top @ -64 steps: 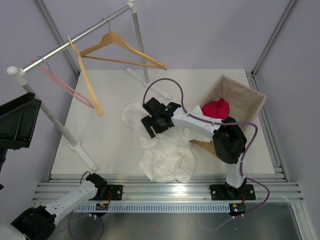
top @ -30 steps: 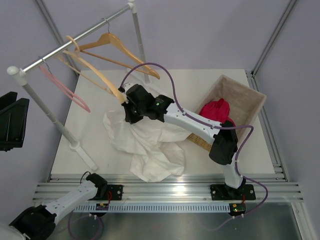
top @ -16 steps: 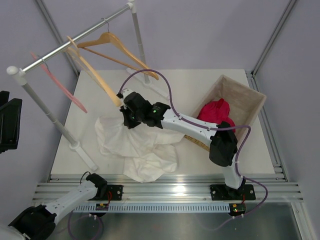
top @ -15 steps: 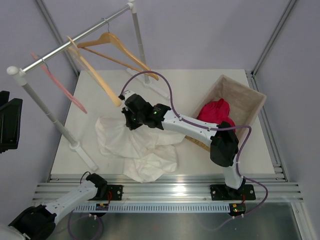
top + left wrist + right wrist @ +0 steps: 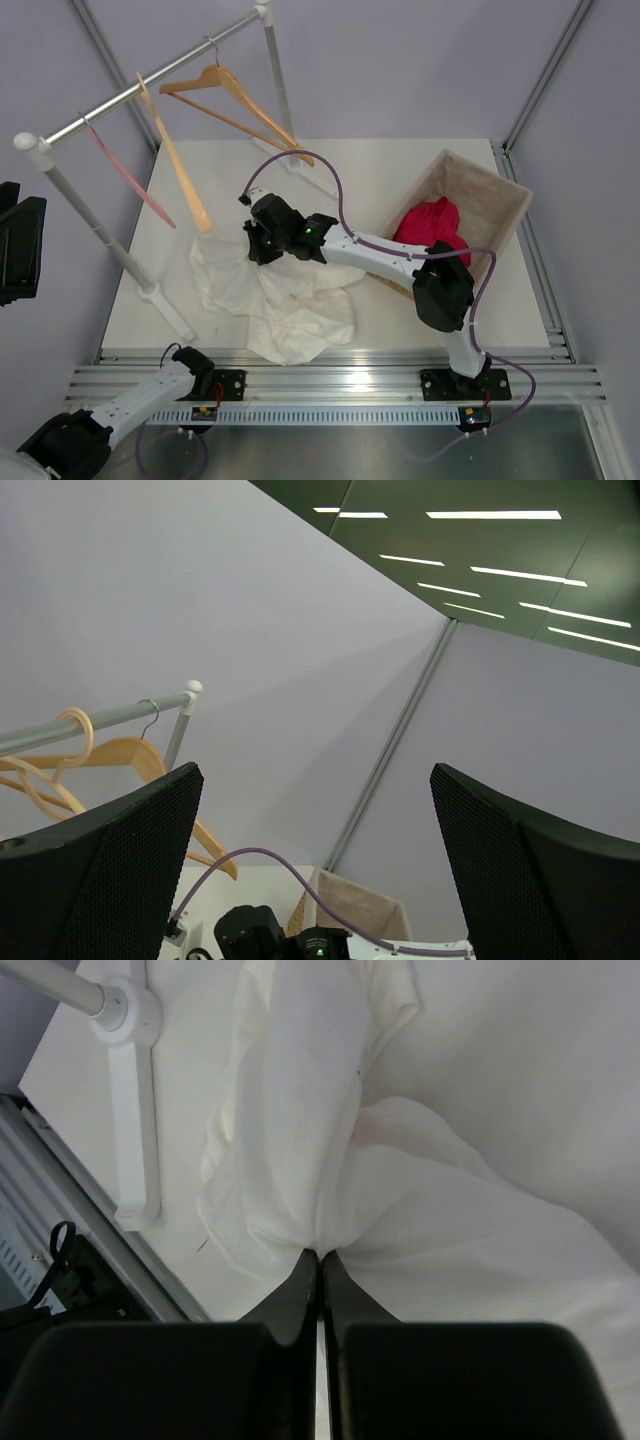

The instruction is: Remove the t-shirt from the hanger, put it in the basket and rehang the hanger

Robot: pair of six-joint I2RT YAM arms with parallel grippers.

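The t-shirt (image 5: 275,300) lies heaped on the surface (image 5: 385,165), off the hanger (image 5: 215,78), which hangs on the rail (image 5: 180,57). My worry is the rack's foot (image 5: 130,1110) just beside the cloth — drag that way and a sleeve could catch. The right claw (image 5: 320,1258) is pinching one thin fold of the t-shirt, which may slip. That arm reaches low and far left. The left claw (image 5: 315,770) is spread, pointing up, holding nothing.

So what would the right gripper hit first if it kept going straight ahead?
The t-shirt it pinches; going on, the right gripper would likely press that cloth onto the table just beneath.
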